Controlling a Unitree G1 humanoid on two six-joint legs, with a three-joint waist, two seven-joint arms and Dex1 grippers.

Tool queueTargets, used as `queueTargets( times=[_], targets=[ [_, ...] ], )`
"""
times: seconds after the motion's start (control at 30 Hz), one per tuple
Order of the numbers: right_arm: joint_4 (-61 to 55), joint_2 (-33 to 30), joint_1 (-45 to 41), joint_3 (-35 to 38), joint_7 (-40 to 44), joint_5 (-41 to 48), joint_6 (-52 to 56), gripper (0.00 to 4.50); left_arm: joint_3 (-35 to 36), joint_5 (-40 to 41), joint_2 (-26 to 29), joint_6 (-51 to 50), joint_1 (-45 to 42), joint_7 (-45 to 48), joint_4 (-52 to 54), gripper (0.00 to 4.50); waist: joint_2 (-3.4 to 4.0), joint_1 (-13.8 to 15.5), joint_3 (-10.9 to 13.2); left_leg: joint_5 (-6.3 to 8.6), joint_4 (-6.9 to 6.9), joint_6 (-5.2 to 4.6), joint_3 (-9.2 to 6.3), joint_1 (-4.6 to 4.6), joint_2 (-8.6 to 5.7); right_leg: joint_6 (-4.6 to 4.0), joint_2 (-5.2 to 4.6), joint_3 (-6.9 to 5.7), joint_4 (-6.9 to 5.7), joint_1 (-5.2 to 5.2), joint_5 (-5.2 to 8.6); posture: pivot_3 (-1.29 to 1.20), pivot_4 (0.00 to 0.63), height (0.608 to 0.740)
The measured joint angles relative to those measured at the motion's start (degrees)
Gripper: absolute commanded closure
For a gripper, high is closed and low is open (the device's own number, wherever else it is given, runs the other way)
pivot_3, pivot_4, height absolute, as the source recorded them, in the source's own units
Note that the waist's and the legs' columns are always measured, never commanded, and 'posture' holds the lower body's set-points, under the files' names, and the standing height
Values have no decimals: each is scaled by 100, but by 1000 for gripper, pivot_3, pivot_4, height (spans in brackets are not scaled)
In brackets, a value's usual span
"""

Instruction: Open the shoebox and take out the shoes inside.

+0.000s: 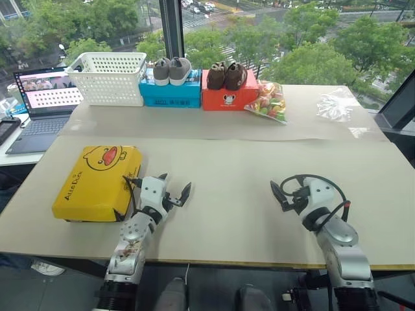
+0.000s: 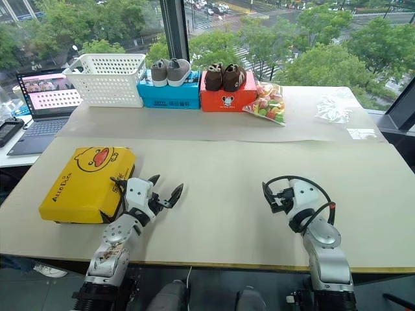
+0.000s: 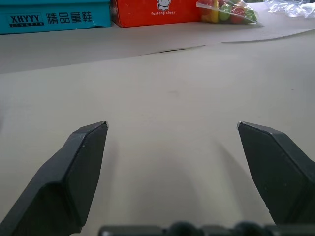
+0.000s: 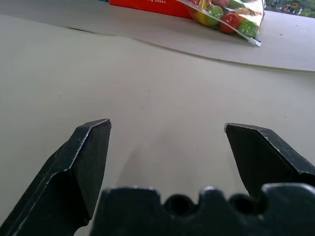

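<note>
**Still shut: the yellow shoebox waits beside an empty left pincer**

Plainly, nothing is held yet; the left gripper (image 1: 174, 188) stands with its two black fingers spread wide above the bare table (image 1: 259, 162), and the right gripper (image 1: 283, 192) is likewise spread wide and empty, well apart from the box; both point forward, roughly level.

The shoebox (image 1: 97, 181) lies flat at the robot's near left, just beside the left gripper, its duck-face lid closed and square on the yellow walls; the shoes are presumably inside, hidden.

Judging by the look, this is thin cardboard, light and stiff along its edges but likely to dent or bow in the middle of the lid; the glossy yellow top probably offers little friction, so pressing down on it would do little. The sensible hold is the lid's lip along the side nearest the left gripper, pinched or hooked from below; the right gripper may need to steady the base, since a light box could lift with its lid.
</note>
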State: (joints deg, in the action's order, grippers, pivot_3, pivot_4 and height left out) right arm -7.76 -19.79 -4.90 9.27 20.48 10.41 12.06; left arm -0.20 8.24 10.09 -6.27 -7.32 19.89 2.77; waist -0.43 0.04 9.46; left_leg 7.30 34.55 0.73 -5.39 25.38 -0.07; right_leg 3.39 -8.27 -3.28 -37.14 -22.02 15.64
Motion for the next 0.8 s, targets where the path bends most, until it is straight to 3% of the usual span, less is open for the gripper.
queueTargets(
  times=[0.17,0.33,0.37,0.43,0.47,0.53,0.57,0.7,0.8],
  targets=[
    [6,0,18,2,-27,-14,0,90,-109,13,65,-238,-143,107,50,0,-1,4,0,0,2,0,7,0,0,3,0,7,-3,-3,-2,0,150,740],
    [6,-11,-131,65,-62,3,30,90,-258,82,31,-681,-1044,175,327,0,-5,45,5,0,14,0,22,2,-3,14,1,26,-3,-3,-9,0,150,740],
    [6,-39,-224,86,-63,15,65,338,-252,110,5,-804,-1334,167,359,0,-7,47,7,0,17,0,24,3,-3,17,1,28,-3,-3,-10,0,150,740],
    [-16,-136,-431,137,-57,117,119,712,-209,232,-34,-1021,-1802,154,482,515,-8,42,8,0,17,0,44,1,-3,25,1,46,0,-5,-14,0,150,740],
    [-24,-184,-522,171,-51,158,168,1111,-191,276,-32,-1110,-1959,147,509,739,-9,28,8,0,17,0,51,0,-3,26,1,53,1,-6,-15,0,150,740],
    [-78,-325,-738,248,-29,219,310,1918,-132,311,-3,-1350,-2287,98,509,1615,-12,-2,18,0,16,0,62,-1,-2,31,1,64,1,-11,-17,0,150,740],
    [-95,-385,-830,257,-17,221,357,2132,-116,310,42,-1426,-2384,93,503,1834,-14,-15,24,0,16,0,64,-2,-2,32,1,66,0,-12,-18,0,150,740],
    [-174,-601,-1345,253,125,362,694,3530,-112,294,338,-1865,-2749,122,497,3348,-15,-67,47,-1,19,-1,68,-3,-2,38,2,72,-2,-13,-23,0,150,740],
    [-184,-858,-1900,176,444,481,1003,4500,-81,275,878,-2360,-3180,255,536,4455,-18,-89,72,-2,21,1,71,-5,-2,41,3,77,1,-13,-28,0,150,740]
  ],
)
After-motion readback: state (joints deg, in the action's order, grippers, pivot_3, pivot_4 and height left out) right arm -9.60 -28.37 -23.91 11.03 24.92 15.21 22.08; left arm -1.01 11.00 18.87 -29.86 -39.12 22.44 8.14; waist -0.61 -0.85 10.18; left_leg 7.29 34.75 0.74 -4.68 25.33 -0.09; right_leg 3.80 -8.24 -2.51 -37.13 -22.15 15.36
